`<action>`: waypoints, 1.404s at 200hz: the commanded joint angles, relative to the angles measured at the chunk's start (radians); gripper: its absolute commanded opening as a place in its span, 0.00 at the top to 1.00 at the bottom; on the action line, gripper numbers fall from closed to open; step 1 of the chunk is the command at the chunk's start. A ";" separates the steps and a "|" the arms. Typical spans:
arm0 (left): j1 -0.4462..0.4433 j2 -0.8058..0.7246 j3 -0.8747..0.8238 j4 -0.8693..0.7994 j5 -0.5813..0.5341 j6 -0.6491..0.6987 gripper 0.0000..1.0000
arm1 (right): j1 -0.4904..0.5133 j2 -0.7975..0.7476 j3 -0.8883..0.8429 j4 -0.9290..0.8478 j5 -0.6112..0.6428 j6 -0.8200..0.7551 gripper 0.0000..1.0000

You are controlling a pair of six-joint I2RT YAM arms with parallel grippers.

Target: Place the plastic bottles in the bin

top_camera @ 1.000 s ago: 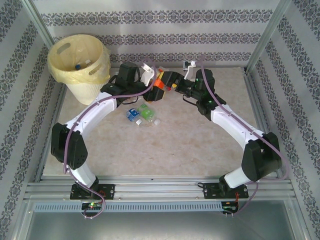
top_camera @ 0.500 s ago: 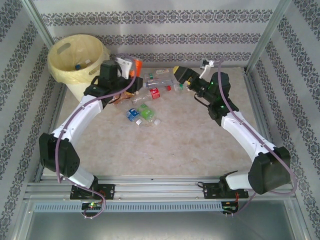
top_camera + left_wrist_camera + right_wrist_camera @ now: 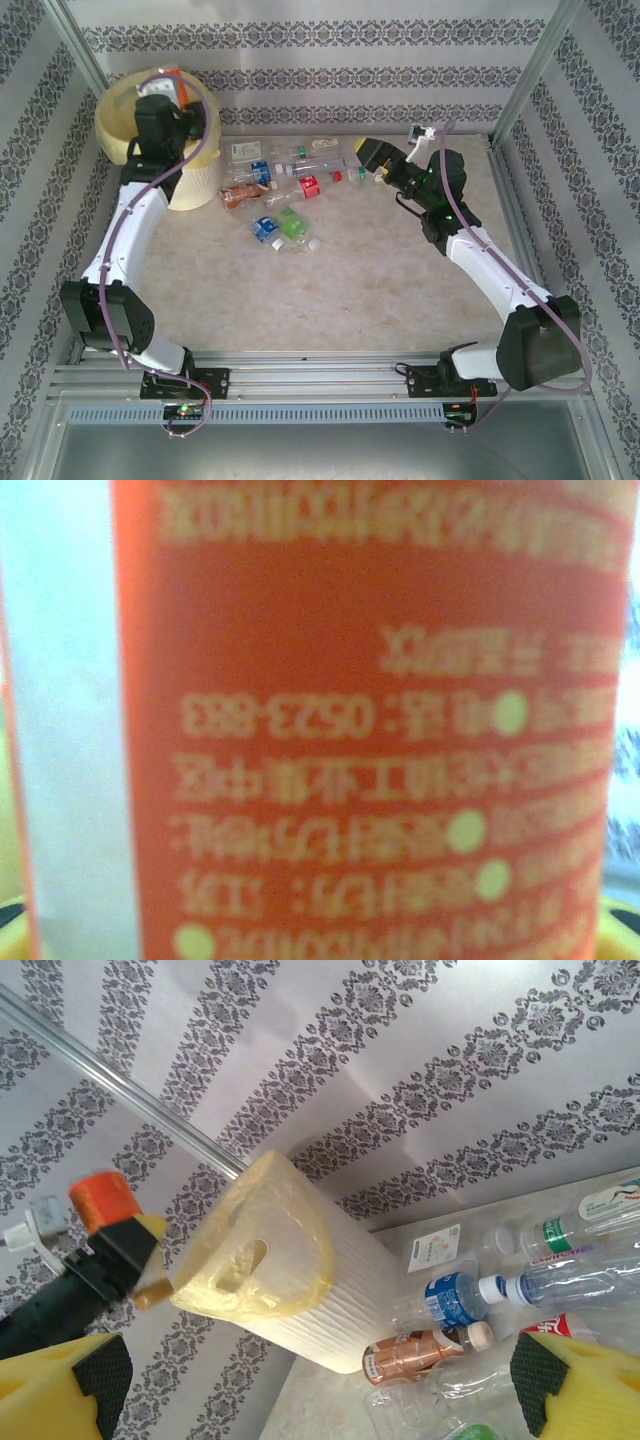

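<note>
My left gripper (image 3: 163,92) hangs over the bin (image 3: 195,180), a cream bucket with a pale yellow liner, and is shut on an orange-labelled plastic bottle (image 3: 370,730). The right wrist view shows that bottle's orange cap (image 3: 100,1198) left of the bin (image 3: 300,1300). Several plastic bottles (image 3: 290,190) lie in a heap on the table right of the bin, among them a copper one (image 3: 420,1352), a blue-labelled one (image 3: 455,1298) and a red-labelled one (image 3: 308,187). My right gripper (image 3: 365,155) stands open at the heap's right end, with nothing between its yellow fingers (image 3: 590,1380).
Patterned walls close the table on the left, the back and the right, and the bin stands in the far left corner. Metal posts (image 3: 530,80) rise at the back corners. A rail (image 3: 320,380) carries both arm bases at the near edge.
My left arm has swung from the table's middle to above the bin, carrying the orange bottle. My right gripper has opened a little wider and drawn back to the right.
</note>
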 commanded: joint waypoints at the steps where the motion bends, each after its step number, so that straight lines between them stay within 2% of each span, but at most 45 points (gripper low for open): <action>1: 0.021 0.048 0.078 0.147 -0.092 0.017 0.58 | -0.002 -0.037 -0.017 0.036 -0.032 -0.035 0.02; 25: 0.044 0.101 0.107 0.216 -0.192 0.044 0.59 | -0.002 -0.053 -0.020 0.024 -0.038 -0.053 0.02; 43: 0.070 0.129 0.081 0.323 -0.208 0.046 0.58 | -0.002 -0.066 -0.019 0.004 -0.036 -0.069 0.02; 57: 0.090 0.166 0.112 0.314 -0.238 0.025 0.58 | -0.002 -0.077 -0.018 -0.006 -0.036 -0.077 0.02; 80: 0.115 0.239 0.206 0.210 -0.246 -0.005 0.56 | 0.000 -0.095 -0.024 -0.022 -0.034 -0.086 0.02; 111: 0.124 0.308 0.288 0.086 -0.315 -0.036 0.54 | 0.000 -0.113 -0.038 -0.038 -0.021 -0.094 0.02; 185: 0.148 0.474 0.538 -0.351 -0.442 -0.255 0.51 | 0.000 -0.111 -0.028 -0.071 -0.022 -0.099 0.02; 202: 0.149 0.488 0.549 -0.398 -0.494 -0.304 0.45 | 0.000 -0.108 -0.030 -0.072 -0.022 -0.097 0.02; 219: 0.155 0.501 0.556 -0.423 -0.497 -0.333 0.42 | -0.001 -0.109 -0.028 -0.077 -0.024 -0.096 0.02; 245: 0.155 0.532 0.624 -0.500 -0.502 -0.362 0.24 | 0.000 -0.109 -0.023 -0.101 -0.023 -0.105 0.02; 281: 0.155 0.523 0.668 -0.514 -0.448 -0.353 0.20 | 0.000 -0.117 -0.023 -0.118 -0.011 -0.113 0.02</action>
